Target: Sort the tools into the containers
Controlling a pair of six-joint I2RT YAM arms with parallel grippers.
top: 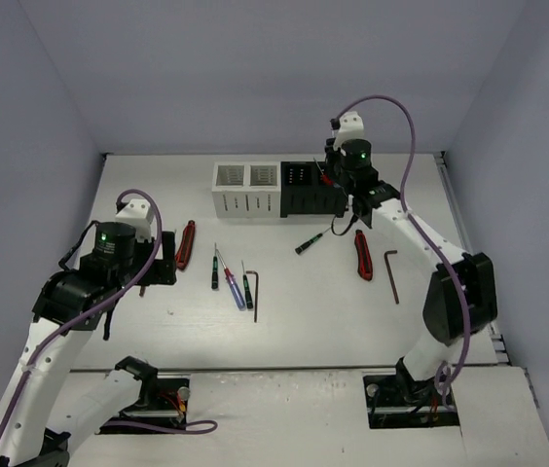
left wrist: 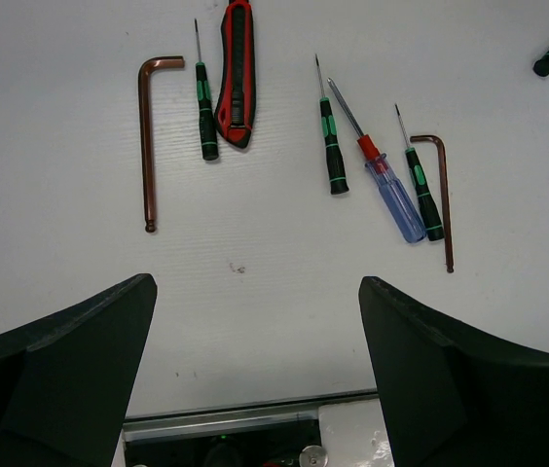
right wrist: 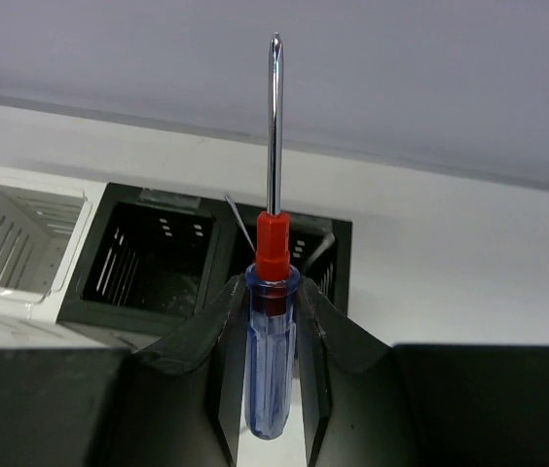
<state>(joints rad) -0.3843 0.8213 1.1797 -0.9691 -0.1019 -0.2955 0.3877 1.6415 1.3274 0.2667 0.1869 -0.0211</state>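
Currently held tool: blue-handled screwdriver (right wrist: 271, 341), clear blue grip, red collar, bare shaft pointing away from the wrist.
Right pincer (right wrist: 272, 292): clamped on the blue-handled screwdriver, one finger on each side of the grip.
Right pincer position: above the black container (top: 313, 201), at the back of the surface (top: 304, 321).
Black container contents: two thin metal shafts lean in the compartment directly behind the held tool. What they belong to cannot be told.
White container (top: 245, 202): just beside the black container, on its left, in the same row.
Left pincer (left wrist: 255, 360): jaws wide apart, holding nothing, hanging over bare surface near the loose tools.
Left group on surface: copper hex key (left wrist: 145, 136), short green screwdriver (left wrist: 204, 107) and red-handled utility knife (left wrist: 237, 73), lying side by side.
Middle group on surface: loose blue screwdriver (left wrist: 391, 190) between two green-handled drivers (left wrist: 331, 146), with a dark hex key (left wrist: 445, 204) at the outer edge.
Right group on surface: angled green screwdriver (top: 311, 241), right-hand red utility knife (top: 362, 255) and right-hand hex key (top: 392, 274), in front of the black container.
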